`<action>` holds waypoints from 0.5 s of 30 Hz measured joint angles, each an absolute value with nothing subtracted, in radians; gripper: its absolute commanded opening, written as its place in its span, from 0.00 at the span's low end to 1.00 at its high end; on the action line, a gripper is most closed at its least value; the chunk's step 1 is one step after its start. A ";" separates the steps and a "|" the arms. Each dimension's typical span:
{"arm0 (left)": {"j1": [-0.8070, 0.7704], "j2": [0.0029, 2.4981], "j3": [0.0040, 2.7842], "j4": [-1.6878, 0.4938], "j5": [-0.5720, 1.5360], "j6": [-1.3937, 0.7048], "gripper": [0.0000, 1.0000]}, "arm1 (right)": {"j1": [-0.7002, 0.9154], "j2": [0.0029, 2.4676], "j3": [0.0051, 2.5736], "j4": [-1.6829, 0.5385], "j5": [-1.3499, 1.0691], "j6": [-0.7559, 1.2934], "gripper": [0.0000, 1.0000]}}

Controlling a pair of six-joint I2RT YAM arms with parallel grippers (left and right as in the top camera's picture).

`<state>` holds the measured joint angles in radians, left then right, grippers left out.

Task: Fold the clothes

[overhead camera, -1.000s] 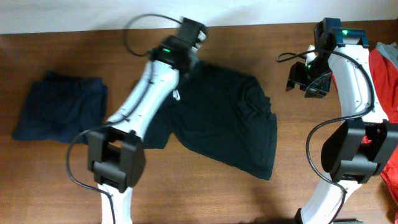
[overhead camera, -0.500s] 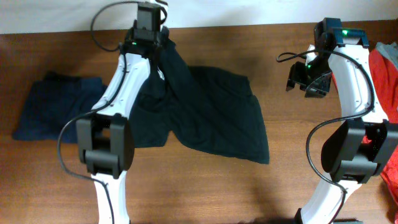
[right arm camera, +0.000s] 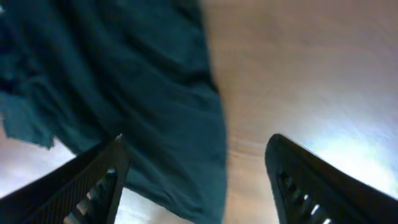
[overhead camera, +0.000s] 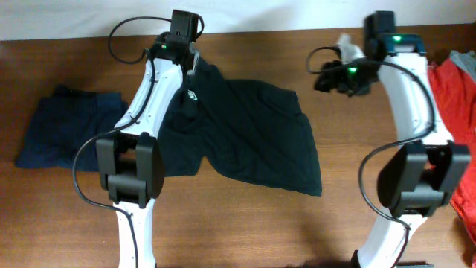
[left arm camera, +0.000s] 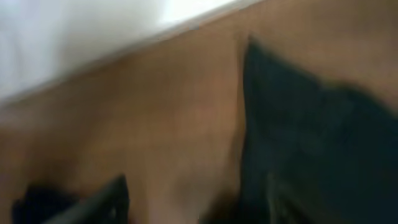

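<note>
A black T-shirt (overhead camera: pixel 253 138) lies spread and rumpled on the middle of the wooden table (overhead camera: pixel 349 193). My left gripper (overhead camera: pixel 190 53) hovers at the shirt's far left corner, near the table's back edge. In the blurred left wrist view its jaws (left arm camera: pixel 196 208) stand open over bare wood, with the shirt (left arm camera: pixel 311 137) just to the right. My right gripper (overhead camera: pixel 323 78) hangs open beyond the shirt's right side. In the right wrist view the gripper (right arm camera: pixel 199 186) is wide apart above the shirt's edge (right arm camera: pixel 143 81), with nothing in its grasp.
A folded navy garment (overhead camera: pixel 71 130) lies at the left of the table. Red clothes (overhead camera: pixel 455 74) are heaped at the right edge behind the right arm. My left arm (overhead camera: pixel 152 97) stretches over the black shirt's left part. A white wall (left arm camera: pixel 93 31) runs behind the table.
The left gripper dragged the shirt's corner back and to the left, then opened and let it go. The right arm swung left toward the shirt.
</note>
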<state>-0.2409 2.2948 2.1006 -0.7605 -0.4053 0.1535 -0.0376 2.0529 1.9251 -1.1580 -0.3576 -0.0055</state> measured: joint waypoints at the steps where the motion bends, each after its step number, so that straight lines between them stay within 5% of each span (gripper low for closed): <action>1: -0.241 2.294 2.125 -0.818 -0.393 0.136 0.99 | -0.016 2.063 1.925 -1.132 -0.358 -0.009 0.72; 10: -0.241 2.225 2.297 -1.184 -0.186 0.059 0.99 | 0.141 2.303 1.922 -0.970 -0.228 0.071 0.71; 15: -0.241 2.157 2.308 -1.255 -0.151 0.054 0.98 | 0.146 2.361 1.913 -0.918 -0.168 0.099 0.52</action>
<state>-0.2409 2.1574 2.3085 -1.2552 -0.1513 0.0544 0.1459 2.3611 1.9129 -0.9180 -0.1677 0.0990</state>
